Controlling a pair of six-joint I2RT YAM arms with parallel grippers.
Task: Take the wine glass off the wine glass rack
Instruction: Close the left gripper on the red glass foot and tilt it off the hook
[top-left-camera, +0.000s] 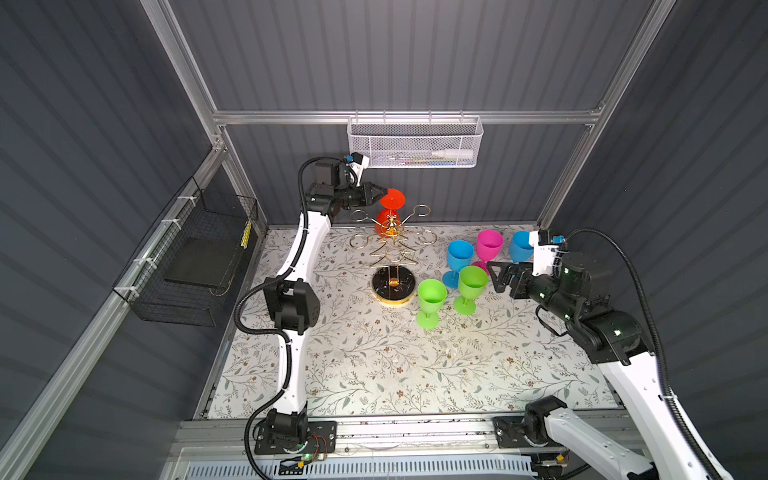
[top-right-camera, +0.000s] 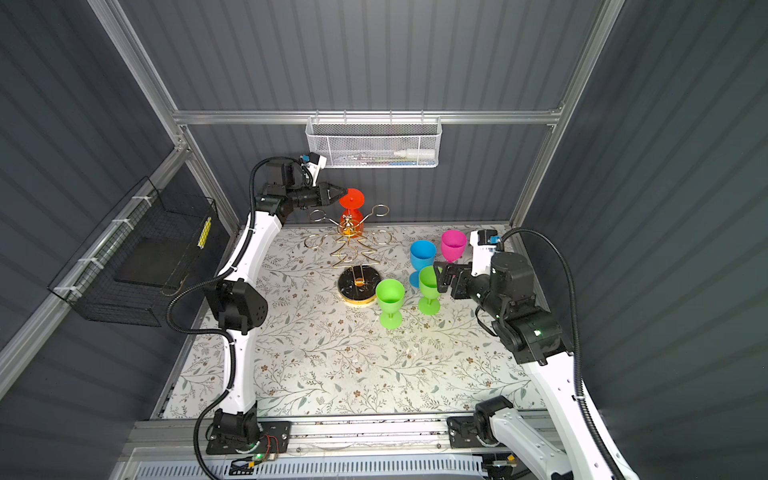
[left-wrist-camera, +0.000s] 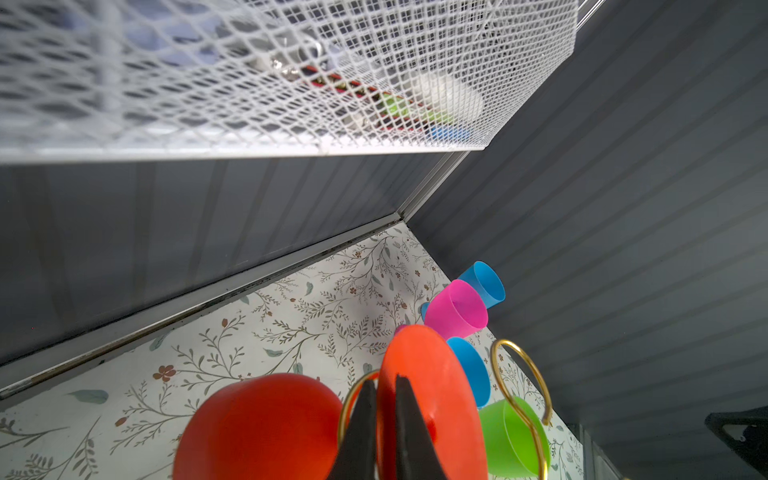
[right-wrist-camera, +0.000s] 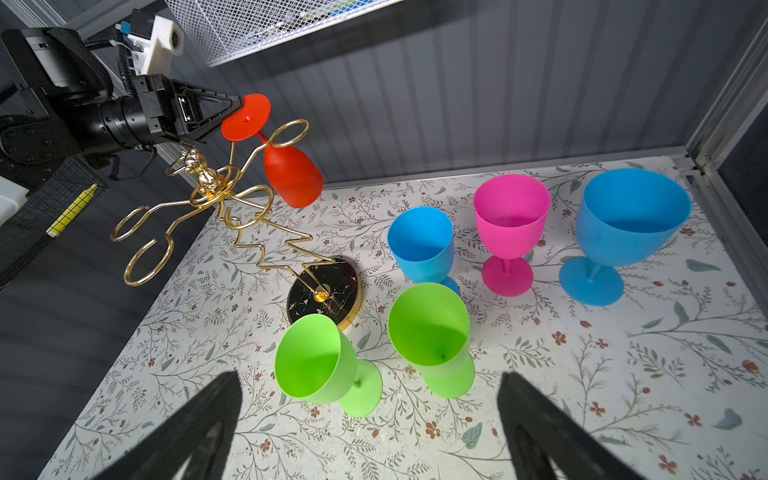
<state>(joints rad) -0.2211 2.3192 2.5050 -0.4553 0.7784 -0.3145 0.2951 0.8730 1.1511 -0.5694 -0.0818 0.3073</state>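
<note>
One red wine glass (right-wrist-camera: 291, 174) hangs upside down, stem through a ring of the wine glass rack (top-left-camera: 382, 284); my left tool (top-left-camera: 383, 192) pinches its foot to slide it free, right tool (top-left-camera: 493, 277) gaping idle.

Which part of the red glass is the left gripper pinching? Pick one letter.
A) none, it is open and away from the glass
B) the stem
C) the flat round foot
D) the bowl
C: the left gripper is closed on the edge of the round foot of the red wine glass, which hangs bowl-down from the wine glass rack.
</note>
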